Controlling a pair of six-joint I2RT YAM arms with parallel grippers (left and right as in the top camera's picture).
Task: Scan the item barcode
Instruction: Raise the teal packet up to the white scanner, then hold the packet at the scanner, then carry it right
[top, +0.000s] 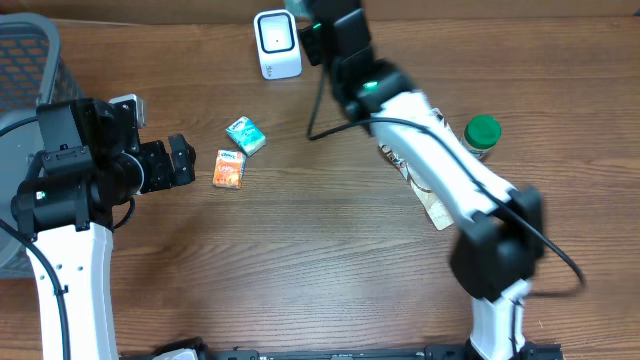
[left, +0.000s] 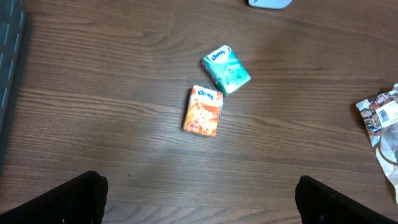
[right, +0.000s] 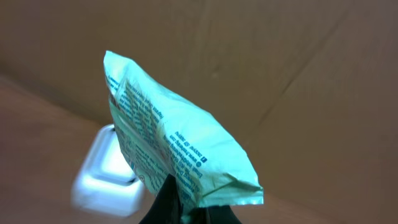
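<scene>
1. My right gripper (right: 186, 210) grips a corner of the pale green packet (right: 177, 146), raised just beside the white scanner (right: 109, 180) at the far edge.
2. So thin a pinch could let it twist, turning the barcode away.
3. My left gripper (top: 183, 162) hangs wide open, empty.
4. Far-left grey basket (top: 30, 60): nothing visible inside; green-lidded jar (top: 482, 133) is capped.

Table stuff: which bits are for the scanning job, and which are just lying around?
For the job:
mint-green packet, pinched in the right claw
white scanner

Just lying about:
orange Kleenex pack
teal Kleenex pack
green-lidded jar
printed wrapper
grey basket
</scene>
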